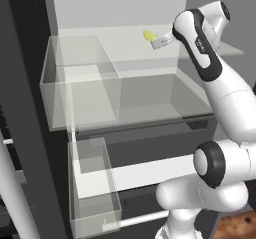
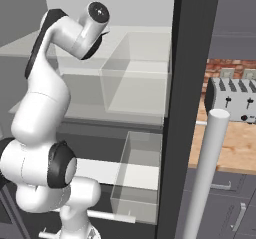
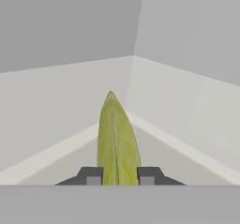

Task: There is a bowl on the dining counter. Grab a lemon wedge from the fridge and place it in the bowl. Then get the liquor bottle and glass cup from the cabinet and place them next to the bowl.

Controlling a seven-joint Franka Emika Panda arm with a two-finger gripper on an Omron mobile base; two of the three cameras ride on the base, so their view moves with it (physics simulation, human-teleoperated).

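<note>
One clear bin (image 1: pixel 80 80) at left on the fridge (image 1: pixel 30 108) shelf. Right of it, lemon wedge (image 1: pixel 148 35) pinched between both tips of gripper (image 1: pixel 152 40), near the back wall. First step apparently in hand: fetching the wedge. Next, probably: pull straight out, clear of shelf edge, without loosening.

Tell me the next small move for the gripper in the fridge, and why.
Probably draw straight back out of the fridge. The gripper is shut on the lemon wedge, which sits between both fingertips, with the white back corner close ahead, so only retreat seems left.
</note>
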